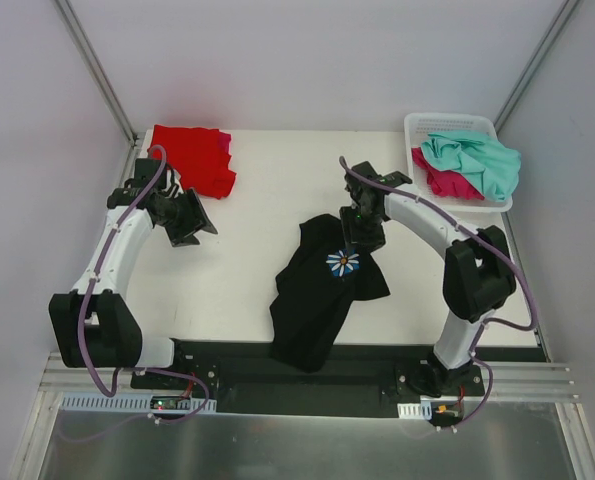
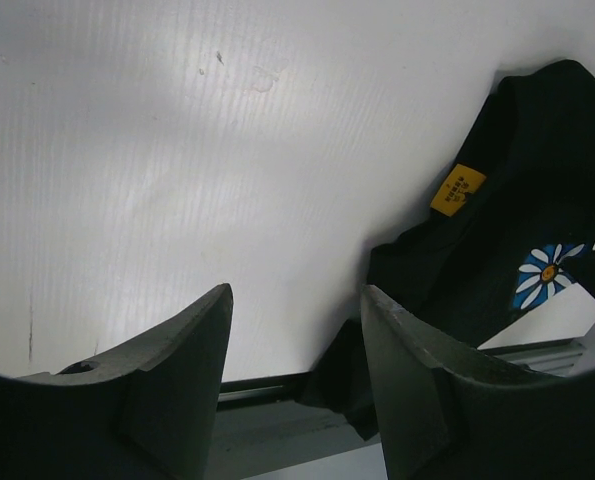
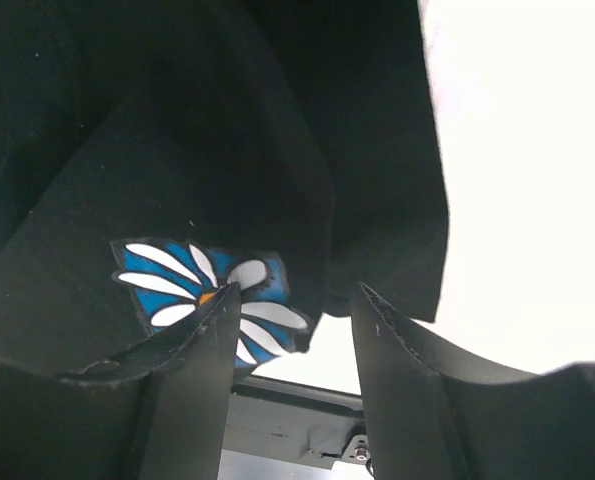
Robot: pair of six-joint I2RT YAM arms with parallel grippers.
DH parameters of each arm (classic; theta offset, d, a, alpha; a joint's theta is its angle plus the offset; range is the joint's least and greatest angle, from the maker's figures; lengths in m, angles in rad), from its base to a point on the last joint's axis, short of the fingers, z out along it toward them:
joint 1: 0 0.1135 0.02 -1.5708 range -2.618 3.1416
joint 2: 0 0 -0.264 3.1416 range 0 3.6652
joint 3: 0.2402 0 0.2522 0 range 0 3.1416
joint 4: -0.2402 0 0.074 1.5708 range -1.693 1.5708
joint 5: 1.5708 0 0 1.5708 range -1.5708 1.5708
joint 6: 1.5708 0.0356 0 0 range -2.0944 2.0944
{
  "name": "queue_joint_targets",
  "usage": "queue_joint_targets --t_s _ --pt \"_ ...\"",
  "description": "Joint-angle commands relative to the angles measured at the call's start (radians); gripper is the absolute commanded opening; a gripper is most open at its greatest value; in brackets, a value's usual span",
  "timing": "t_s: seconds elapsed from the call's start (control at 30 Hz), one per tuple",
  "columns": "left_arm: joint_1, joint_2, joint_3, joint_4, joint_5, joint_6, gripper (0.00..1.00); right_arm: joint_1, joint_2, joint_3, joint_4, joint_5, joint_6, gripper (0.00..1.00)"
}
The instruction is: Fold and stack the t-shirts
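The black t-shirt (image 1: 322, 290), with its daisy print (image 1: 343, 263), lies crumpled at the table's middle, its lower end hanging over the front edge. My right gripper (image 1: 360, 235) hovers at its upper edge, open; in the right wrist view the black cloth (image 3: 227, 130) lies just beyond the spread fingertips of the gripper (image 3: 297, 290), and nothing is pinched. My left gripper (image 1: 202, 232) stands open and empty over bare table (image 2: 177, 150), the black shirt (image 2: 537, 200) off to its right. A red t-shirt (image 1: 192, 155) lies folded at the back left. Teal (image 1: 472, 160) and magenta (image 1: 439, 180) shirts fill the basket.
The white lattice basket (image 1: 417, 125) stands at the back right corner. A black rail (image 1: 367, 365) runs along the table's front edge between the arm bases. White walls close in the sides and back.
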Motion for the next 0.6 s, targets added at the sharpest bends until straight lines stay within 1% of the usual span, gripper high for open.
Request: queue_joint_targets --t_s 0.0,0.1,0.13,0.23,0.33,0.43,0.47,0.53,0.57 --pt "0.001 -0.033 0.025 -0.038 0.004 0.025 0.54 0.003 0.046 -0.007 0.062 -0.083 0.004 0.50" --pt "0.000 -0.030 0.022 -0.036 0.007 0.023 0.54 0.012 0.070 -0.004 0.077 -0.098 0.018 0.40" --pt "0.000 -0.028 0.021 -0.038 0.009 0.023 0.54 0.019 0.075 0.005 0.076 -0.098 0.020 0.26" --pt "0.001 -0.031 0.013 -0.038 0.006 0.025 0.54 0.033 0.084 0.039 0.055 -0.094 0.020 0.01" --pt "0.001 -0.033 0.008 -0.038 0.006 0.025 0.54 0.047 0.057 0.070 0.018 -0.081 0.020 0.01" --pt "0.000 -0.033 0.002 -0.038 0.004 0.025 0.54 0.064 0.005 0.153 -0.048 -0.052 0.014 0.01" --pt "0.000 -0.031 0.001 -0.036 0.006 0.025 0.54 0.070 -0.009 0.215 -0.067 -0.043 0.012 0.01" --pt "0.001 -0.027 -0.001 -0.036 0.010 0.025 0.54 0.081 -0.042 0.280 -0.119 -0.015 -0.002 0.01" --pt "0.000 -0.027 -0.001 -0.034 0.012 0.023 0.54 0.081 -0.069 0.361 -0.133 -0.011 -0.006 0.01"
